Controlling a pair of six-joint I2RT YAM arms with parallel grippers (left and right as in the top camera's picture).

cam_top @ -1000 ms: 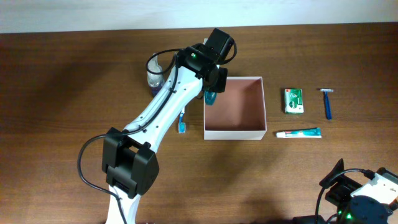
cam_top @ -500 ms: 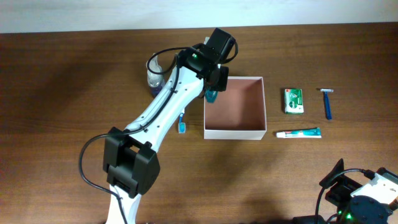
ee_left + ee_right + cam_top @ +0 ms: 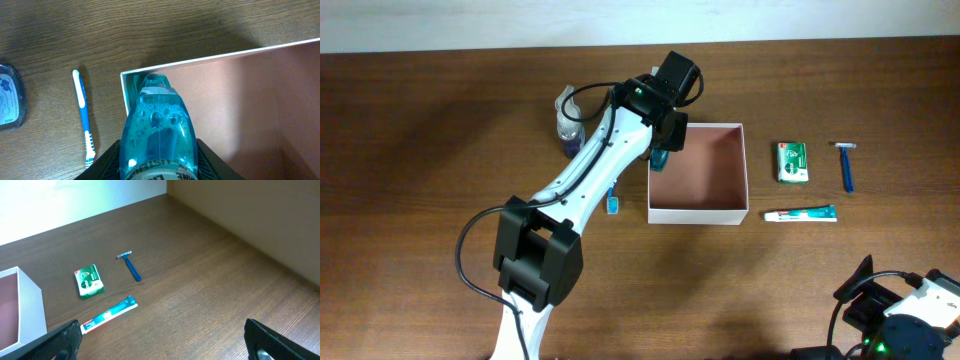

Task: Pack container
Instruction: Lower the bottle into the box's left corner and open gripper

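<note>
Table point(image 3: 420, 150); left wrist view: bottle point(image 3: 157, 130) at container point(image 3: 240, 95) corner.

Your left arm point(image 3: 590, 165) has swung a little to the right, elbow and wrist alike. It has carried the left gripper point(image 3: 662, 157) and its teal mouthwash bottle point(image 3: 157, 125) slightly lower at the left wall of the container point(image 3: 698, 212).

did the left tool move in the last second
Yes, slightly. In the overhead view the left tool, shut on the teal bottle, has dipped at the left wall of the container.
</note>
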